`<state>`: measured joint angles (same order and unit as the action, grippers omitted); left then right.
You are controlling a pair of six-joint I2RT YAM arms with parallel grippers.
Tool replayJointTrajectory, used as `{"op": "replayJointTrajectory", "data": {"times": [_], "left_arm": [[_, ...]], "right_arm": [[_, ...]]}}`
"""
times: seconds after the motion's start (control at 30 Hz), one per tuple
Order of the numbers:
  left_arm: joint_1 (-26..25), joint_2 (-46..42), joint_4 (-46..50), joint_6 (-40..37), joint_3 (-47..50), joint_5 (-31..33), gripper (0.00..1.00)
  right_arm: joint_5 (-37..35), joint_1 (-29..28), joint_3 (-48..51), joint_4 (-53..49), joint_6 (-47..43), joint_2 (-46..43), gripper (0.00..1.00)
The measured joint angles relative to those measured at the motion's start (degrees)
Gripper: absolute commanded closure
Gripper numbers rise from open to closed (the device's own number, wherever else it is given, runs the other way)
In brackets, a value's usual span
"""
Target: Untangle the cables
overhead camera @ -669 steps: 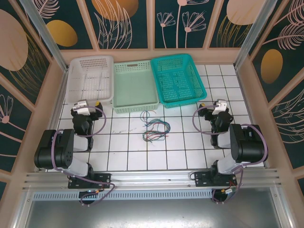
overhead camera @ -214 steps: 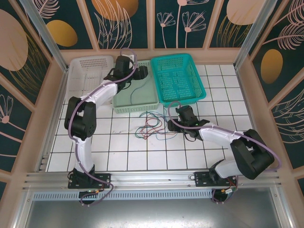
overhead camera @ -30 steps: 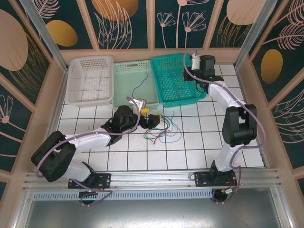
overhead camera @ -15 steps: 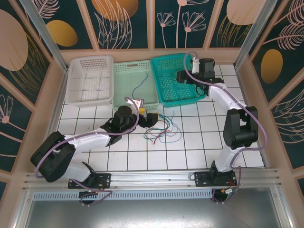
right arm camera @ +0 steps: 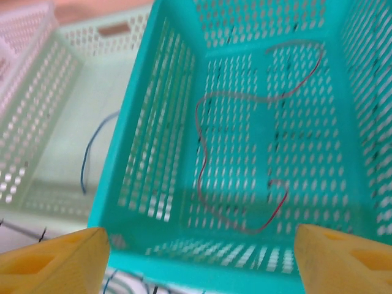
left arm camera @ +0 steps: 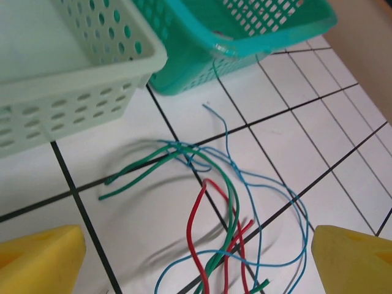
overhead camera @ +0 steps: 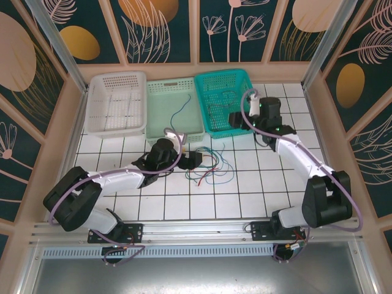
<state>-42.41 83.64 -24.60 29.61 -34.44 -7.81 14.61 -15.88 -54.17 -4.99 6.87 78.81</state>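
A tangle of thin blue, green and red cables (overhead camera: 210, 164) lies on the white tiles in front of the baskets. In the left wrist view its strands (left arm camera: 228, 208) cross loosely, and the red one (left arm camera: 192, 226) loops near the middle. My left gripper (overhead camera: 193, 159) hovers low at the tangle's left edge. It is open, with its yellow pads (left arm camera: 38, 258) wide apart and nothing between them. My right gripper (overhead camera: 236, 119) is open over the near end of the teal basket (overhead camera: 223, 75). One red cable (right arm camera: 202, 153) lies loose on the basket floor. A blue cable (overhead camera: 177, 113) rests in the pale green basket (overhead camera: 174, 139).
A white basket (overhead camera: 116, 128) stands left of the green one, and all three sit in a row at the back of the table. The teal basket's near wall (right arm camera: 184, 257) is right below my right fingers. Wooden walls ring the table.
My right gripper opened and drew back from the teal basket's middle to its near end, leaving the red cable inside. My left gripper edged closer to the tangle.
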Motion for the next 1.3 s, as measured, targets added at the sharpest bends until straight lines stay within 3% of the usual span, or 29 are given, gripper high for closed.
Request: {"op": "replayJointTrajectory", "data": {"times": [0.17,0.33,0.6,0.97,1.3], "left_arm": [[0.0,0.04,0.94,0.15,2.08,-1.55,0.17],[0.0,-0.11,1.44,0.83,4.04,-2.86,0.47],[0.0,-3.8,1.73,1.57,8.57,-3.76,0.48],[-0.04,-5.09,1.62,2.27,10.03,-5.44,0.59],[-0.04,-8.02,-0.02,3.08,14.88,-4.9,0.57]], "right_arm": [[0.37,-1.95,5.51,-0.24,3.17,-1.75,0.25],[1.6,-3.58,10.14,1.66,6.58,-1.84,0.38],[2.73,-8.35,12.15,5.53,9.77,-0.74,0.41],[2.56,-8.5,13.09,7.87,12.13,-0.48,0.42],[1.77,-8.66,13.97,8.24,12.17,-0.52,0.42]]}}
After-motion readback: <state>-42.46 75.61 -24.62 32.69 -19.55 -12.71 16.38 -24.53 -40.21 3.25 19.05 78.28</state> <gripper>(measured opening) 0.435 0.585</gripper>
